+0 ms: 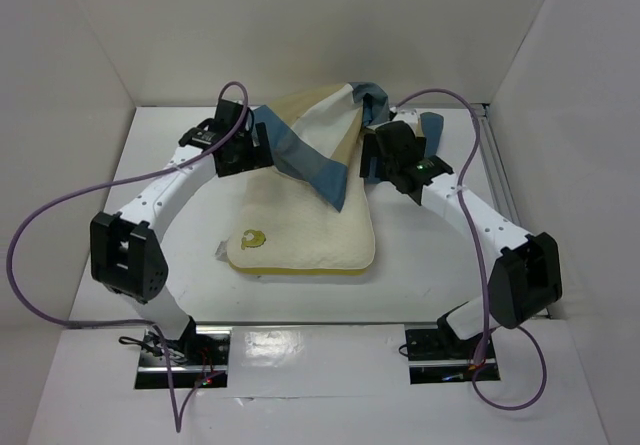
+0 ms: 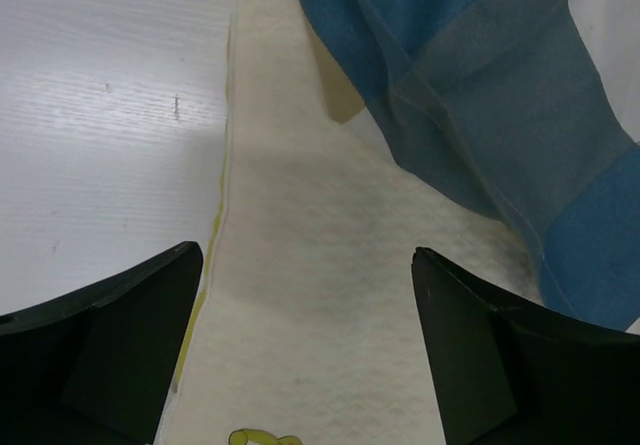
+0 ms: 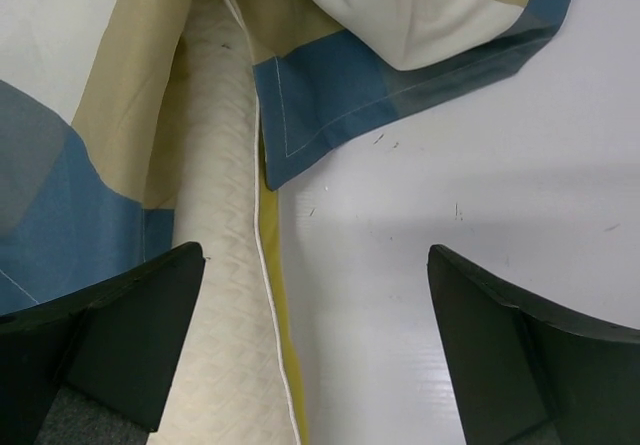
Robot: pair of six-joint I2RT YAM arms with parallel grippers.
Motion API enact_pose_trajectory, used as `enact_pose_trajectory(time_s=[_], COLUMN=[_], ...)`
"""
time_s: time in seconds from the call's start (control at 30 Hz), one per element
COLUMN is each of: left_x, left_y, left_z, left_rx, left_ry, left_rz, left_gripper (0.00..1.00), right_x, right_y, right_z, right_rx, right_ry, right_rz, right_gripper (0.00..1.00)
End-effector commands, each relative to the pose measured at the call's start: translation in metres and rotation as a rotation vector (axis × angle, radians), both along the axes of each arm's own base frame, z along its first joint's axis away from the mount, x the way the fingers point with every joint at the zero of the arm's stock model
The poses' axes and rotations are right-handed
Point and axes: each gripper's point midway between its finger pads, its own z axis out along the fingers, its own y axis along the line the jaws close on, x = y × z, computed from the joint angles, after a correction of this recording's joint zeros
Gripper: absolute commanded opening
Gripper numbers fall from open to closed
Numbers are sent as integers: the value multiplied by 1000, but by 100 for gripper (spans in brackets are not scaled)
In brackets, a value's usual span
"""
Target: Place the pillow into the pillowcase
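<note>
Pillow (image 1: pixel 300 235) lies flat mid-bench, cream with yellow piping (image 2: pixel 215 235), and its yellow logo (image 1: pixel 252 238) faces up near the near-left corner. The near part is bare. The far end sits under the pillowcase (image 1: pixel 310 130), a bunched heap of blue, tan and cream checks draped over the pillow's far end. Whether the pillow is actually inside the case or only under it can't be told from above.

Left fingers (image 2: pixel 120 335) are spread wide with nothing between them, and sit over the pillow's left edge. The left wrist view shows cream pillow fabric (image 2: pixel 320 295) in the gap, bare bench (image 2: pixel 100 115) to the left of the piping, and a blue fold of the pillowcase (image 2: pixel 470 95) hanging in from the upper right (it overlaps the pillow there). The logo's top (image 2: pixel 262 437) just peeks in at the bottom edge.

Right fingers (image 3: pixel 110 335) are also spread wide and grip nothing, over the pillow's right edge. The right wrist view shows the pillow's side (image 3: pixel 225 265) with its piping (image 3: pixel 280 335) running down the middle. Checked pillowcase (image 3: pixel 400 45) lies across the top and left, with a blue-hemmed corner on the bench (image 3: pixel 450 195).

Can't tell whether either set of fingers touches the fabric.

Both arms bend inward from their bases at the near edge of the bench (image 1: pixel 420 275), and purple cables (image 1: pixel 30 235) loop off each.
</note>
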Motion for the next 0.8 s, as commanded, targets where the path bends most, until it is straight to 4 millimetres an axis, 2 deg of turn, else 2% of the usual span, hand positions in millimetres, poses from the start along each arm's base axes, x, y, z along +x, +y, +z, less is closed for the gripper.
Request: enact_pose_trajectory(time_s=[0.0,0.03,0.07,0.17,0.2,0.3,0.4,0.47,0.53,0.6,0.67,0.7,0.73,0.77], left_x=[24,26,37,49,52,60,70,72,81,89,92,93,99,100], left_y=[-23,-31,-33,-40,-44,-49,-56,-63,-70,-76,-78,-78,-70,-67], left_z=[13,11,10,11,3,1,-4,-20,-20,-25,-22,-15,-1,11], left_rx=[-129,-163,-184,-211,-222,-267,-295,-318,-334,-349,-342,-343,-346,-351], left_ry=[-45,-39,-54,-53,-32,-39,-51,-11,-18,-7,-9,-15,-34,-55], left_rz=[-9,-28,-21,-16,-15,-20,-28,-40,-54,-70,-93,-94,-96,-103], left_gripper=[99,99,99,100,100,100,100,100,97,78,47,11,0,0], right_x=[-10,-14,-17,-24,-27,-37,-39,-40,-42,-45,-53,-54,-60,-61], right_y=[1,6,9,13,17,18,17,20,23,26,37,40,49,55], right_z=[10,8,7,-1,-6,-18,-20,-20,-17,-21,-30,-34,-46,-50], right_rx=[11,17,30,45,47,37,33,33,54,65,75,79,97,107], right_ry=[-23,-10,-3,24,35,70,80,80,78,94,124,137,172,183], right_rz=[26,48,67,97,114,129,129,138,146,164,208,218,259,286], right_gripper=[100,100,100,100,100,100,100,100,100,100,100,100,100,100])
